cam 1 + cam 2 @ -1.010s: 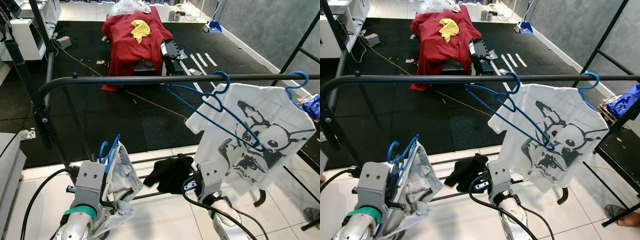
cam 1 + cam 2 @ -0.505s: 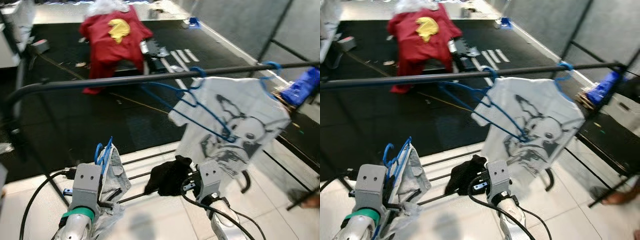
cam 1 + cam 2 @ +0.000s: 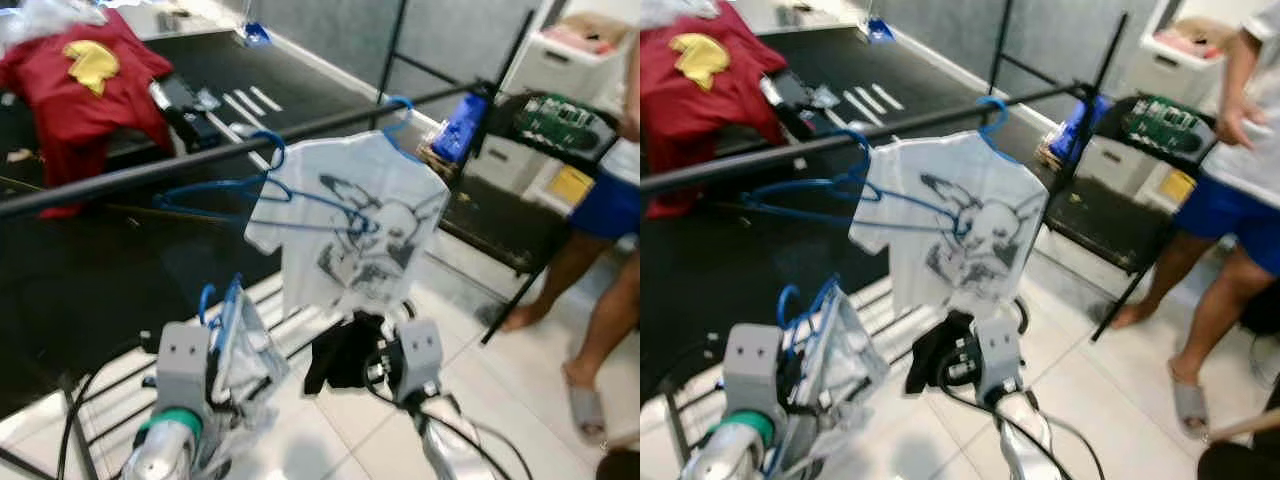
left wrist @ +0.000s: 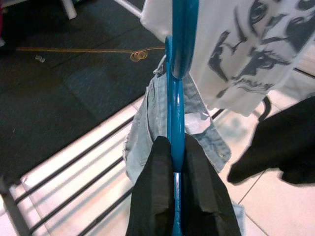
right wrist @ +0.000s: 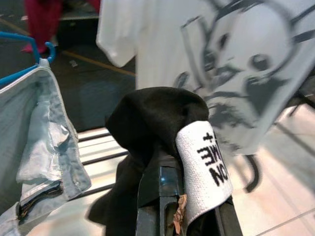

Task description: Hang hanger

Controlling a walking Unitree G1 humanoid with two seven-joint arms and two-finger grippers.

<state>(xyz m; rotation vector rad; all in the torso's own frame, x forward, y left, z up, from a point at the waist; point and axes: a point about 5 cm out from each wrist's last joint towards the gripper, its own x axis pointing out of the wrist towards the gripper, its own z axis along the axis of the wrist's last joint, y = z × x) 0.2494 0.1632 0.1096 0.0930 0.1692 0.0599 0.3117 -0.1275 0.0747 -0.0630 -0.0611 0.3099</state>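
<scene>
A blue hanger [image 4: 175, 113] carrying a pale denim garment [image 4: 147, 128] is pinched between the closed fingers [image 4: 152, 191] of the left gripper [image 4: 175, 167], held upright below the black rail [image 3: 150, 170] and not hooked on it. The right gripper [image 5: 165, 187] is clamped on a black garment [image 5: 152, 118] with a white label [image 5: 206, 167], held low beside the denim one. A white printed T-shirt [image 3: 350, 225] is hung on a blue hanger near the rail's right end. An empty blue hanger [image 3: 215, 190] is hooked on the rail just left of the shirt. A red cloth [image 3: 75, 80] is draped over a stand on the dark mat beyond the rail. A person's legs [image 3: 1200, 290] in blue shorts are seen on the tiled floor at the right.
</scene>
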